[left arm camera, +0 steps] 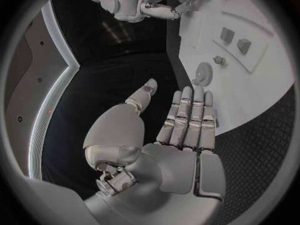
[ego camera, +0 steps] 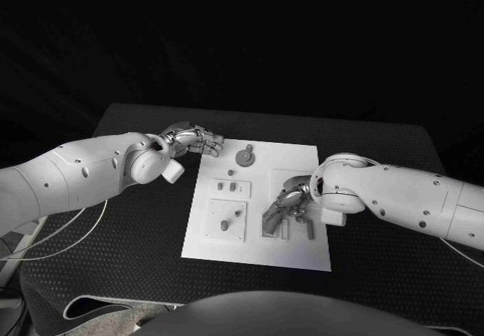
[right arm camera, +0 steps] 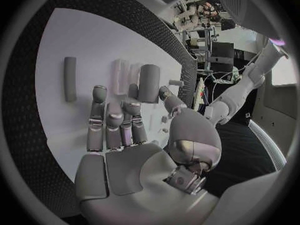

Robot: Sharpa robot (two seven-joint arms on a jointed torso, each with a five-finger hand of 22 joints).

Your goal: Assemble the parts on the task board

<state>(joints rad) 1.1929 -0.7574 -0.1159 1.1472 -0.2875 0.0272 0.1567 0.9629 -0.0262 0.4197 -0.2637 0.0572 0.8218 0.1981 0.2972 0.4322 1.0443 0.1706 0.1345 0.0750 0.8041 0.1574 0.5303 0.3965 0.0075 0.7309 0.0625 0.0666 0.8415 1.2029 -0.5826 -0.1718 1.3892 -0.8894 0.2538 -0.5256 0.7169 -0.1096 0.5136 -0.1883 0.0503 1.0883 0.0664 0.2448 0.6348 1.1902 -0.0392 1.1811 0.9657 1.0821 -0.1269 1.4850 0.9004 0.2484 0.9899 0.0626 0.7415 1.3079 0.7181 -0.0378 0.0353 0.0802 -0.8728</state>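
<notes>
The right hand (ego camera: pixel 287 204) holds a grey block over the slotted tray near the board's (ego camera: pixel 303 155) right edge; it should lower the block into its slot. The left hand (ego camera: pixel 194 141), spread and empty, waits at the far-left corner beside the gear (ego camera: pixel 245 157)

A black bench (ego camera: pixel 121 231) with a dimpled, mesh-like surface spreads under everything, its far edge fading into the dark room. Thin pale cables (ego camera: pixel 61 231) trail in loops across its near left side and run off towards the left edge.
</notes>
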